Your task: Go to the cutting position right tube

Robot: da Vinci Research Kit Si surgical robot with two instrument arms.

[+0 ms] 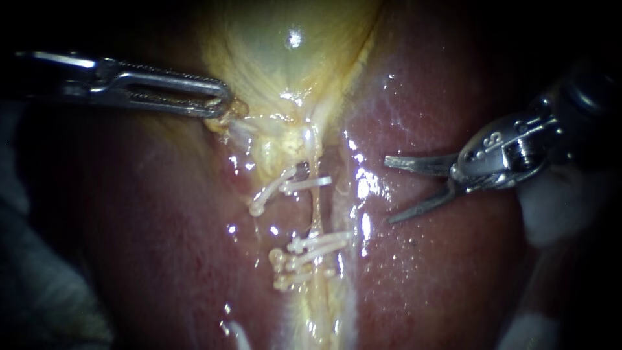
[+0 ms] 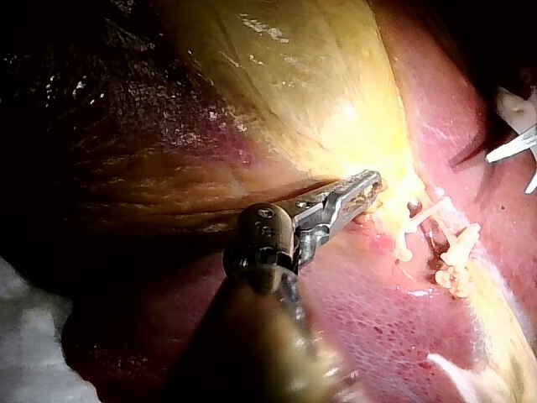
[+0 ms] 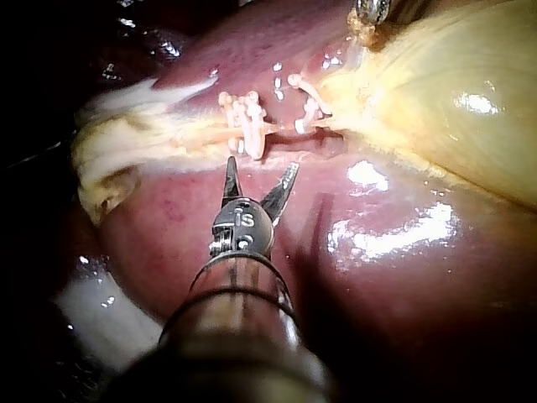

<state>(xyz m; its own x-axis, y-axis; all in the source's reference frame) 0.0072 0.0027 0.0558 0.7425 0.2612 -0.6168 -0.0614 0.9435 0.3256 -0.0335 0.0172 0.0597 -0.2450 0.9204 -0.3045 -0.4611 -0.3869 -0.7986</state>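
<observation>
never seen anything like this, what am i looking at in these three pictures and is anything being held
Two thin robot instruments work on a pig's liver and the yellow gallbladder. One picture comes from an endoscope close to the tissue; the other two from cameras on each instrument's arm. The left instrument has its jaws shut on the gallbladder's edge. The right instrument holds nothing: its jaws are open over the liver, beside a tube that bears white clips.

The tube [image 1: 315, 207] is a thin, pale yellow strand running lengthwise below the gallbladder [image 1: 291, 58]; white clips [image 1: 317, 245] cross it in two groups, a bare stretch showing between them.
</observation>
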